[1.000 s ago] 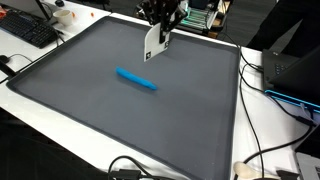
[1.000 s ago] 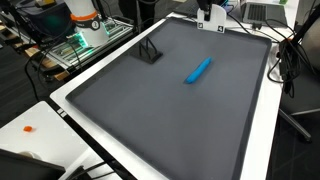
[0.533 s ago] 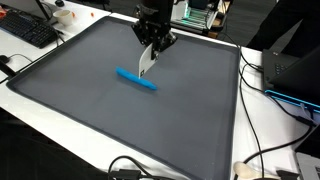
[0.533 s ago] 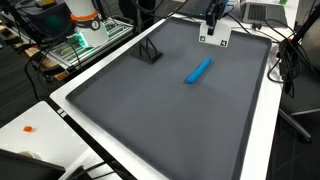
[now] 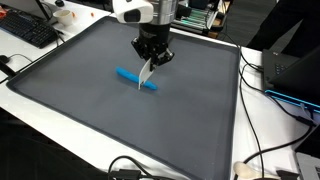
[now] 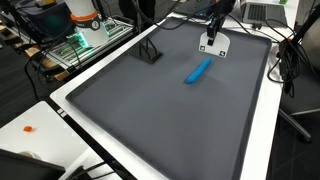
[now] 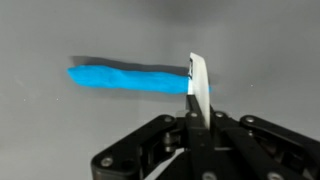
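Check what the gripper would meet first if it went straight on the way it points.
The gripper points down. The white card it grips leads; in the wrist view its tip overlaps one end of the blue stick, so likely that, else the grey mat beside it. Depth is unclear.

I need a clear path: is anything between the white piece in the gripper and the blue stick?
Nothing. In an exterior view only bare grey mat separates the white piece, held by the gripper, from the blue stick.

blue marker [image 7: 125, 77] end hidden behind white card [image 7: 199, 80], pincer [image 7: 195, 118] base cropped
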